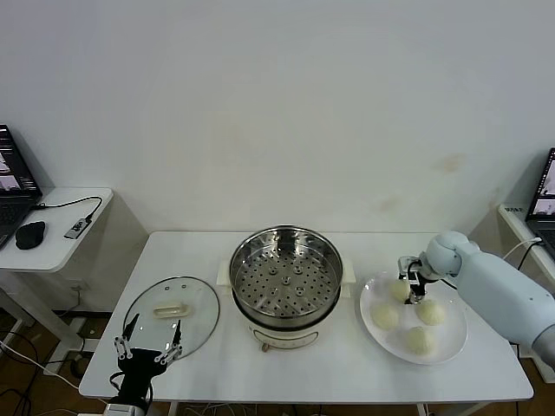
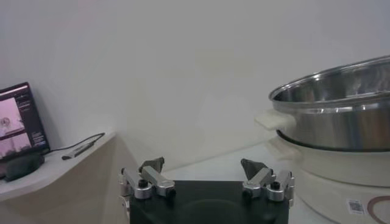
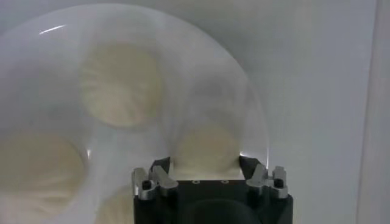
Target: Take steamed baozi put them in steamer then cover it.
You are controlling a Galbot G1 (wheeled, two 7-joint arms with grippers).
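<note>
**Right arm at the plate, first bun between the fingers**

White table against a bare pale wall. Round stainless-steel steamer (image 1: 285, 270) sits centre, tray bare. Clear glass cover with cream bar handle (image 1: 171, 315) lies flat to its left. Four cream-white dome buns (image 1: 419, 340) rest on a flat white plate (image 1: 373, 328). Right gripper (image 3: 205, 165) straddles one bun, fingers close at its sides; grip unconfirmed. Dough likely soft, light: pinch gently at the widest part. Left gripper (image 2: 204, 175) idles wide near the cover.

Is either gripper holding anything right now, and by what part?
Right gripper brackets one baozi by its sides on the plate; firm grip unclear. Left gripper holds nothing.
</note>
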